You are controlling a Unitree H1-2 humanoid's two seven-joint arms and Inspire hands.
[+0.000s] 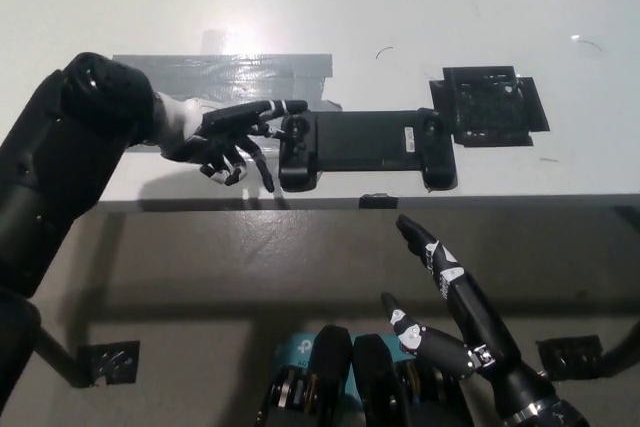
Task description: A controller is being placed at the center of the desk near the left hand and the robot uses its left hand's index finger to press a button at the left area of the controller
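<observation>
The controller [362, 147] lies flat on the white desk [450, 7] near its front edge, long axis running across the picture, with a strip of grey tape [220, 72] just behind its left end and a black patch [492, 105] off its right end. The left hand [232, 135] is at that left end, holding nothing: two fingers reach out toward the controller while the rest curl loosely underneath, apart from one another. The tip of the upper extended finger sits at the upper corner of the left grip — whether it touches a button or only hovers beside it cannot be told from this angle. I judge the step in hand to be the press itself, at or just short of contact. The next move calls for a small, straight push down onto the button (not a sideways shove, which could slide the controller along the desk). The right hand [450, 312] rests below the desk edge, fingers spread and empty.
</observation>
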